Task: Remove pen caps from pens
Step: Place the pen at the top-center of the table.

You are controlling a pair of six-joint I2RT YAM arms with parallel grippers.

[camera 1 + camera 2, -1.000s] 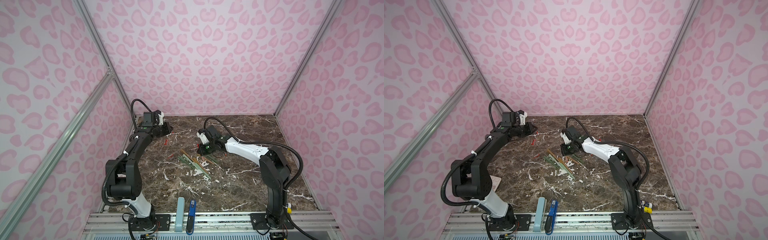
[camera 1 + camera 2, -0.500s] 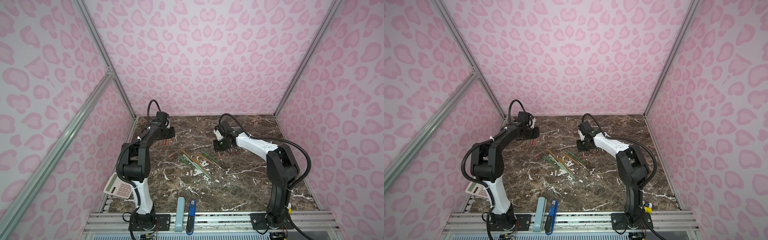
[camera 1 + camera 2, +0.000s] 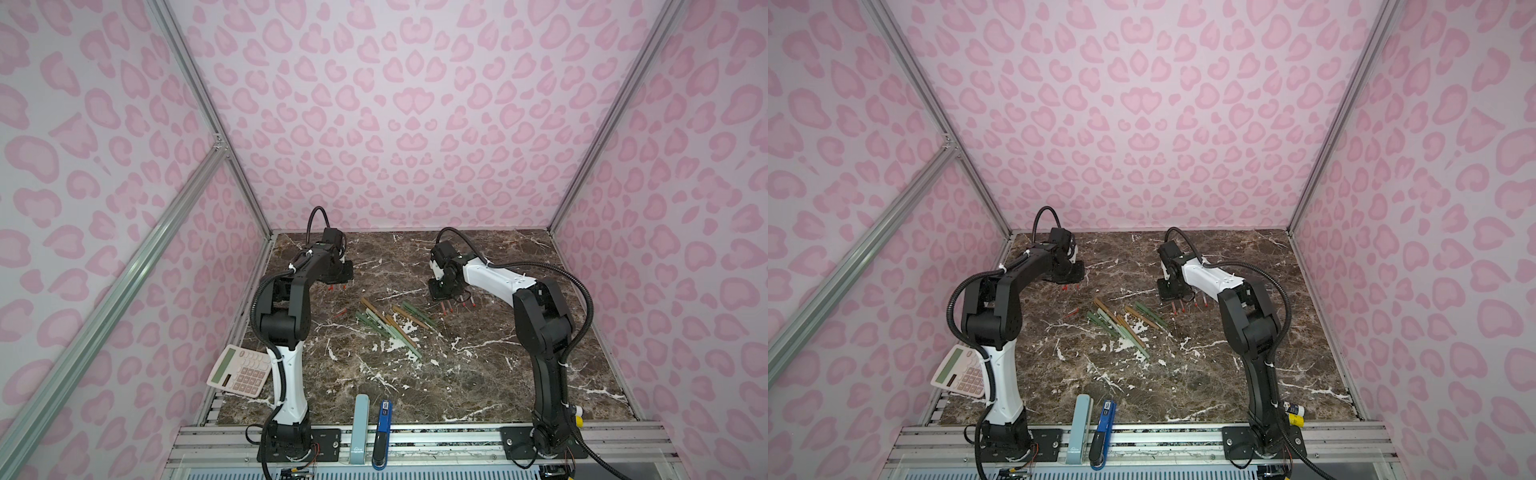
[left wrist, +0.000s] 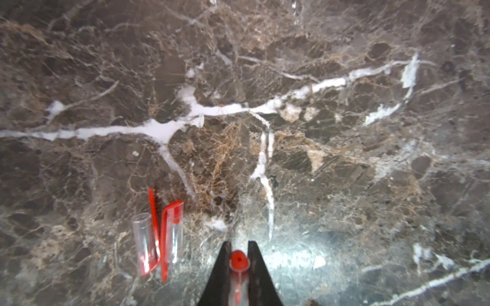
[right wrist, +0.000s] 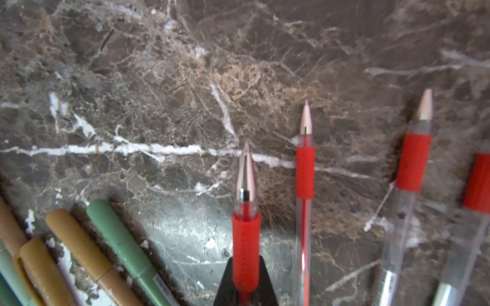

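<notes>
Left claw [image 4: 239,245] pinches a red-ended pen cap [image 4: 239,261]; right claw [image 5: 246,261] pinches a bared pen [image 5: 246,230].
Lower each near the bench [image 4: 265,119] before releasing: cap beside the two loose caps [image 4: 159,238] by the left claw, pen alongside the uncapped pens [image 5: 305,172] by the right.

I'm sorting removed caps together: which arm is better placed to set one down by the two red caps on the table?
Left. The left gripper is shut on a red cap beside those two caps; the right gripper grips an uncapped pen, by the other pens.
</notes>
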